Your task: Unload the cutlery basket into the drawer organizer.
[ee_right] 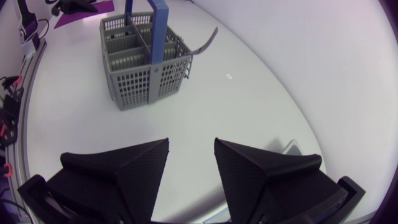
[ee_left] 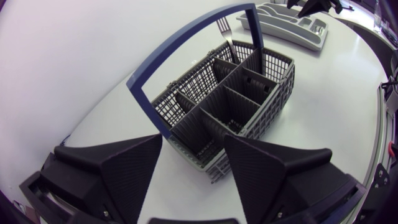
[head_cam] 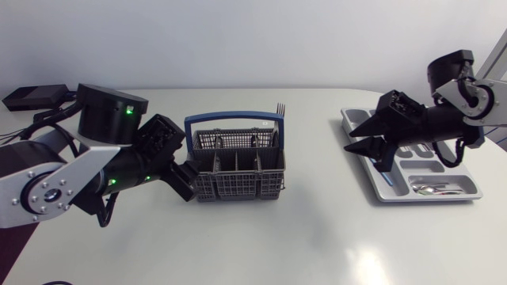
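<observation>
Head view, fork (head_cam: 280, 108) upright in basket (head_cam: 238, 187), tines up, left hand (head_cam: 188, 180), right hand (head_cam: 352, 140), both agape, empty

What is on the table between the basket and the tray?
Nothing: the head view shows bare table between the basket and the tray.

No text, number or sign can be read on anything here; a tiny pale mark (ee_right: 228, 76) on the worktop (ee_right: 249, 112) near the cutlery basket (ee_right: 149, 81) is too small to make out
</observation>
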Action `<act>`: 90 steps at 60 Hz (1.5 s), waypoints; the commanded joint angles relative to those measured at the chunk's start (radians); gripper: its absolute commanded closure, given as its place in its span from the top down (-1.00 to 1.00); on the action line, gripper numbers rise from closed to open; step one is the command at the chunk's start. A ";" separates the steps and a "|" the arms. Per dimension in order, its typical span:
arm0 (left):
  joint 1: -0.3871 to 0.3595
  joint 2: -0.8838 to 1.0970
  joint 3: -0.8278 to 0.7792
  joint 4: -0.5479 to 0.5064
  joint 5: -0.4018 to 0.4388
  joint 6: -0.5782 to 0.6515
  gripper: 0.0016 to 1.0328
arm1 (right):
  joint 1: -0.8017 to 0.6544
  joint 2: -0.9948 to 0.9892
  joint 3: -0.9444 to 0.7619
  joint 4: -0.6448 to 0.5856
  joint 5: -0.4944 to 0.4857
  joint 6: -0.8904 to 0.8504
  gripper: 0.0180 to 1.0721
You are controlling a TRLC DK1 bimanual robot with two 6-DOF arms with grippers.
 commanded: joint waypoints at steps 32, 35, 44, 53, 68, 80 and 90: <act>0.127 0.105 -0.157 0.212 0.138 0.146 -0.94 | 0.320 0.252 0.155 0.293 0.110 0.516 -0.76; 0.127 0.117 -0.162 0.222 0.143 0.154 -0.93 | 0.320 0.258 0.171 0.305 0.108 0.535 -0.82; 0.131 0.160 -0.159 0.251 0.157 0.154 -0.94 | 0.321 0.289 0.215 0.311 0.080 0.575 -0.84; 0.142 0.212 -0.146 0.301 0.157 0.154 -0.94 | 0.357 0.300 0.221 0.267 0.027 0.569 -0.84; 0.174 0.292 -0.129 0.372 0.157 0.174 -0.94 | 0.426 0.218 0.131 0.182 -0.007 0.506 -0.84; 0.186 0.381 -0.082 0.421 0.157 0.191 -0.94 | 0.475 0.091 0.008 0.162 0.017 0.507 -0.84; 0.182 0.420 -0.040 0.433 0.157 0.197 -0.94 | 0.473 -0.045 -0.096 0.175 0.093 0.547 -0.69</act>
